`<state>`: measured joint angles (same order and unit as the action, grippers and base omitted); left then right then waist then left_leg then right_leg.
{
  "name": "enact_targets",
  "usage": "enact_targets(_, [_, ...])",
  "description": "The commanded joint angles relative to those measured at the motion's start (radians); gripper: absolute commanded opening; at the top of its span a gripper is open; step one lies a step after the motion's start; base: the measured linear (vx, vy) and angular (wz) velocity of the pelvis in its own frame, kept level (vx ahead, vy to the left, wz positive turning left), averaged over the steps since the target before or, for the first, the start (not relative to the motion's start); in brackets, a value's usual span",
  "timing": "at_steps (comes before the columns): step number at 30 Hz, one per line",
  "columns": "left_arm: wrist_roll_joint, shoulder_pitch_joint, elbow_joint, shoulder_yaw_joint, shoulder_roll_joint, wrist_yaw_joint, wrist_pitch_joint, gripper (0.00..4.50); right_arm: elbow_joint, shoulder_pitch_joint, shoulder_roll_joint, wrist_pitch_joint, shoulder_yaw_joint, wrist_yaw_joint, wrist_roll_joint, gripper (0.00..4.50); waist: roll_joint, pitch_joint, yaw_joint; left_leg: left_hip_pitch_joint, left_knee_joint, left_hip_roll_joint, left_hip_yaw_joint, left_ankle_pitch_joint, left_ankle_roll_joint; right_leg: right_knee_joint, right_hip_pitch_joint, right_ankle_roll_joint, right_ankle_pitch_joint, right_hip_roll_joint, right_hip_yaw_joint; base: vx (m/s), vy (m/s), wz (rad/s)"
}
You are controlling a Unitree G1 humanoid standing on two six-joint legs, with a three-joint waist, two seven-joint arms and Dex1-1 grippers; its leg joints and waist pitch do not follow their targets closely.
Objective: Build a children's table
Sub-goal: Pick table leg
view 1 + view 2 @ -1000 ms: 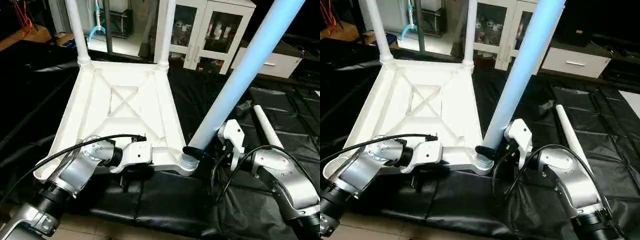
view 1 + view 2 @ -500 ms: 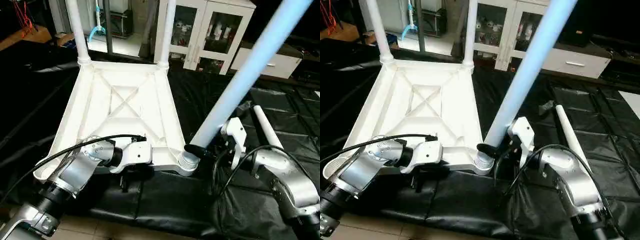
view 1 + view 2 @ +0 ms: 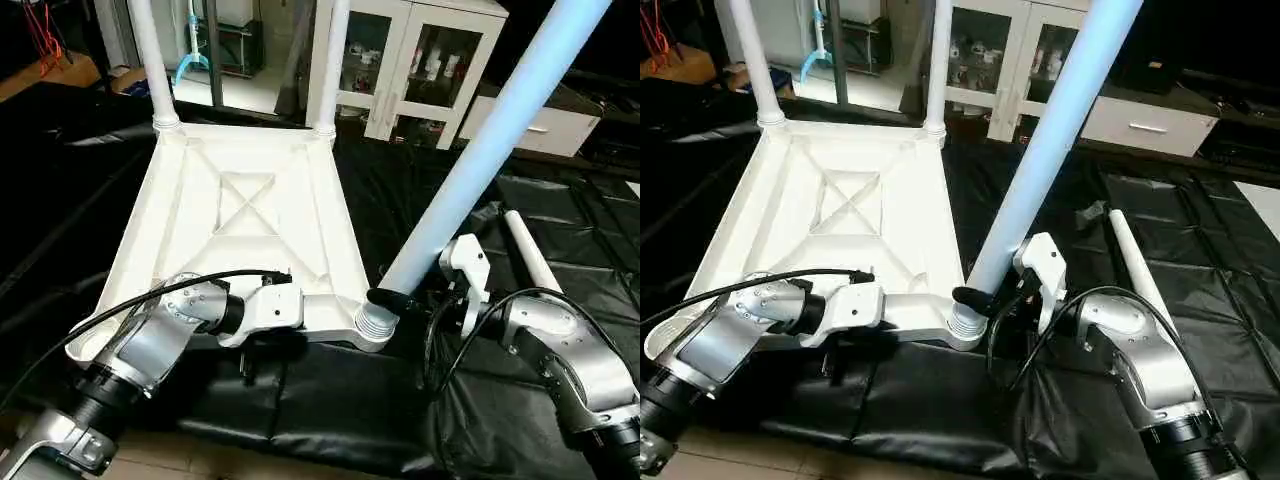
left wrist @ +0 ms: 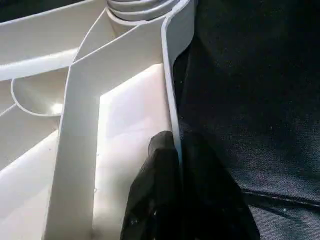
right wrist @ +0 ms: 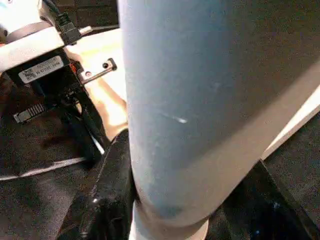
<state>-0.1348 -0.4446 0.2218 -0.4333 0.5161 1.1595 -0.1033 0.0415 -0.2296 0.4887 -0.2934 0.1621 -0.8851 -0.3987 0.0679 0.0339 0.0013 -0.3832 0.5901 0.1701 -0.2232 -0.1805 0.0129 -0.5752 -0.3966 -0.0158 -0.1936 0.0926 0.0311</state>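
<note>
The white tabletop (image 3: 245, 215) lies upside down, X-ribs up, with two legs (image 3: 152, 60) standing in its far sockets. A third leg (image 3: 480, 150) leans steeply, its threaded end at the near right corner socket (image 3: 372, 325). My right gripper (image 3: 400, 300) is shut on this leg just above the socket; the leg (image 5: 200, 100) fills the right wrist view. My left gripper (image 4: 175, 170) is shut on the tabletop's near rim (image 4: 170, 90), one finger on each side. A fourth leg (image 3: 532, 255) lies on the black cover at the right.
Black sheeting (image 3: 330, 400) covers the work surface. White glass-door cabinets (image 3: 420, 60) and a low drawer unit (image 3: 545, 125) stand behind. A black cable (image 3: 130, 300) arcs over my left forearm.
The tilted leg has swayed slightly at its top while its lower end stayed at the corner socket. The left gripper has kept its hold on the rim.
</note>
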Motion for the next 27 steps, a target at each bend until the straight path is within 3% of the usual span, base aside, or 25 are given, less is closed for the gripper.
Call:
enact_targets(1, [0.027, 0.014, -0.054, -0.026, -0.014, 0.031, 0.036, 0.0, 0.118, 0.076, 0.052, -0.065, 0.036, 0.037, 0.122, 1.82, -0.011, -0.02, -0.012, 0.047, -0.101, 0.07, 0.063, -0.617, 0.1, 0.096, -0.028, 0.072, -0.551, 0.052, -0.034, 0.0, 0.0, 0.0])
enact_targets(3, [0.027, 0.013, -0.053, -0.026, -0.014, 0.033, 0.035, 0.0, 0.112, 0.081, 0.052, -0.065, 0.037, 0.034, 0.119, 1.82, -0.011, -0.02, -0.013, 0.046, -0.101, 0.07, 0.063, -0.617, 0.1, 0.096, -0.028, 0.073, -0.55, 0.053, -0.035, 0.0, 0.0, 0.0])
enact_targets(4, [0.027, 0.012, -0.051, -0.026, -0.013, 0.034, 0.036, 0.0, 0.11, 0.081, 0.052, -0.066, 0.037, 0.034, 0.117, 1.82, -0.022, -0.019, -0.011, 0.048, -0.102, 0.07, 0.064, -0.624, 0.103, 0.096, -0.029, 0.073, -0.546, 0.052, -0.035, 0.0, 0.0, 0.0])
enact_targets(5, [0.028, 0.01, -0.049, -0.026, -0.013, 0.036, 0.036, 0.0, 0.11, 0.08, 0.051, -0.066, 0.037, 0.034, 0.115, 1.82, -0.016, -0.018, -0.014, 0.047, -0.102, 0.069, 0.063, -0.627, 0.103, 0.097, -0.029, 0.073, -0.543, 0.05, -0.034, 0.0, 0.0, 0.0])
enact_targets(11, [0.027, 0.009, -0.052, -0.028, -0.012, 0.037, 0.036, 0.0, 0.122, 0.07, 0.053, -0.043, 0.041, 0.05, 0.131, 1.82, -0.016, -0.018, -0.014, 0.047, -0.103, 0.069, 0.065, -0.639, 0.105, 0.099, -0.03, 0.068, -0.564, 0.051, -0.033, 0.0, 0.0, 0.0])
enact_targets(13, [0.023, 0.013, -0.061, -0.028, -0.012, 0.031, 0.039, 0.0, 0.127, 0.066, 0.047, -0.036, 0.038, 0.062, 0.135, 1.82, -0.011, -0.016, -0.015, 0.047, -0.102, 0.069, 0.065, -0.64, 0.103, 0.101, -0.031, 0.064, -0.575, 0.052, -0.033, 0.0, 0.0, 0.0])
enact_targets(20, [0.012, 0.018, -0.075, -0.033, -0.006, 0.025, 0.034, 0.0, 0.157, 0.053, 0.025, -0.013, 0.021, 0.115, 0.151, 1.82, -0.015, -0.014, -0.018, 0.047, -0.103, 0.068, 0.07, -0.667, 0.107, 0.105, -0.033, 0.052, -0.612, 0.052, -0.03, 0.0, 0.0, 0.0])
enact_targets(27, [0.012, 0.014, -0.084, -0.027, -0.01, 0.014, 0.008, 0.0, 0.18, 0.041, -0.001, -0.02, -0.007, 0.195, 0.16, 1.82, -0.02, -0.012, -0.028, 0.046, -0.113, 0.068, 0.077, -0.709, 0.123, 0.106, -0.028, 0.059, -0.585, 0.05, -0.019, 0.0, 0.0, 0.0])
